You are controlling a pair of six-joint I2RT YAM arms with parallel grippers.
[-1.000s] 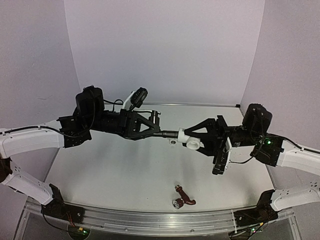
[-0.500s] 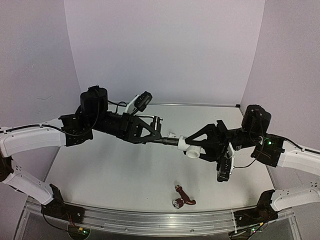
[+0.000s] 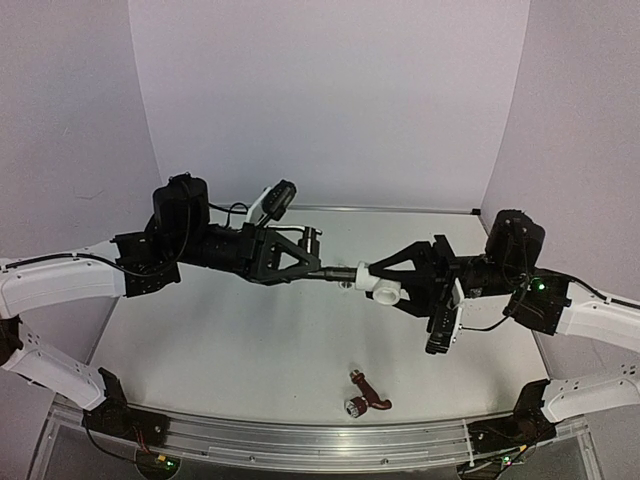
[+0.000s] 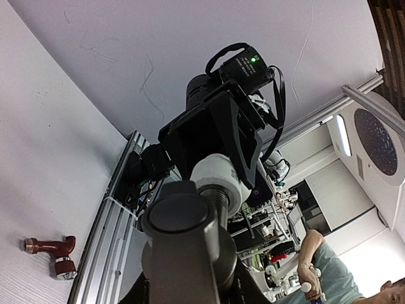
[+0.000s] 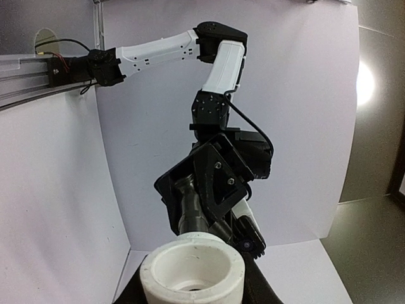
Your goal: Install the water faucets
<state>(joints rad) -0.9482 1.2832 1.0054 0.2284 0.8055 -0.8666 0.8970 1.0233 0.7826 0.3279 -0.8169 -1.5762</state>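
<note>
Aluminium rail runs along the table's near edge. Just beyond it lies the reddish-brown faucet, silvery round end toward the rail. It is below and nearer than both grippers, well apart from each and touched by neither.

Further in, held clear of the tabletop, the two tools face each other tip to tip. The left gripper has its fingers closed on the dark faucet, which sticks straight out from between them toward the other tool. The right gripper is clamped on the white elbow fitting, whose one round mouth is turned back toward its own wrist camera. The dark faucet's free tip meets the fitting on the side facing the left gripper; whether it sits inside the opening cannot be told.

Past both tools stands the pale back wall.
</note>
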